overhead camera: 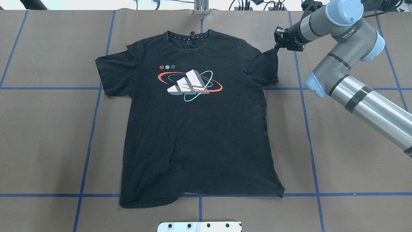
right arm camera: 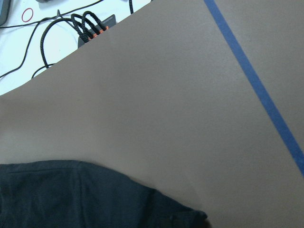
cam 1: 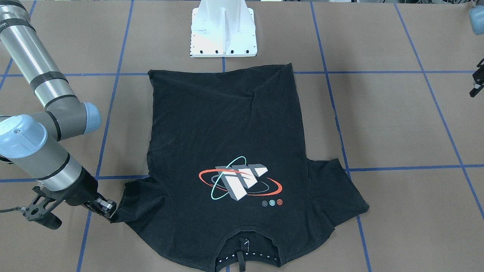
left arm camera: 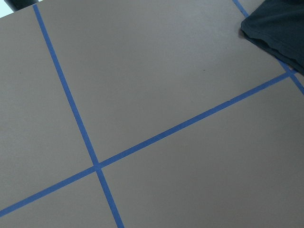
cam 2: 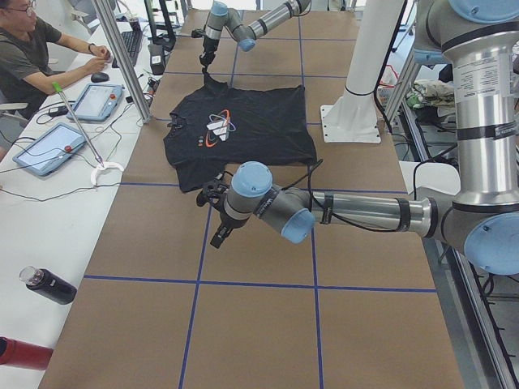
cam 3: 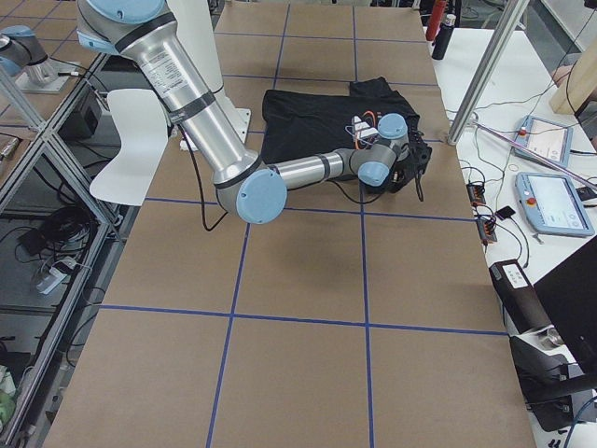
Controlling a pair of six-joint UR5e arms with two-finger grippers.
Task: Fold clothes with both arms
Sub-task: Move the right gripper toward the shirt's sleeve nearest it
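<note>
The black T-shirt (overhead camera: 193, 135) lies flat and face up on the brown table, collar on the far side from me, graphic (overhead camera: 190, 84) showing. My right gripper (overhead camera: 277, 46) is at the tip of the shirt's right-hand sleeve (overhead camera: 268, 64) and is shut on it; the sleeve corner is drawn to a point. In the front-facing view this gripper (cam 1: 111, 214) is at the lower left. My left gripper (cam 2: 219, 219) hovers over bare table beyond the other sleeve, apart from the shirt. Only a sliver of it (cam 1: 477, 81) shows in the front-facing view, so I cannot tell if it is open.
The white pedestal base (cam 1: 223, 30) stands just behind the shirt's hem. Blue tape lines (overhead camera: 206, 195) grid the table. An operators' desk with tablets (cam 2: 49, 146) and cables runs along the far edge, and a dark bottle (cam 2: 49, 285) lies there.
</note>
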